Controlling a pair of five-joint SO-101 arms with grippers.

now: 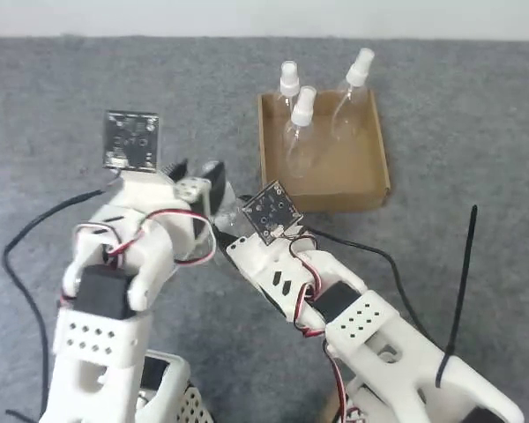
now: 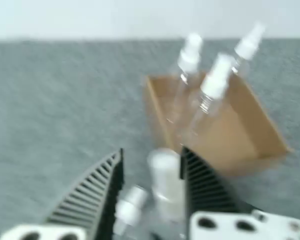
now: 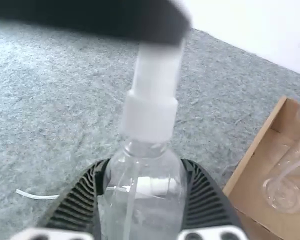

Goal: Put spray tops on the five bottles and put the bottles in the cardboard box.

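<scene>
I reckon I'm capping bottle 4: my right gripper clamps the bottle, my left gripper gapes loosely around its spray top, which needs seating before the box at 1 o'clock.

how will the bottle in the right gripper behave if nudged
Probably light: the clear bottle looks empty. Its smooth round wall may slip in the right gripper. Tall and narrow with the spray top, it likely tips easily.
</scene>
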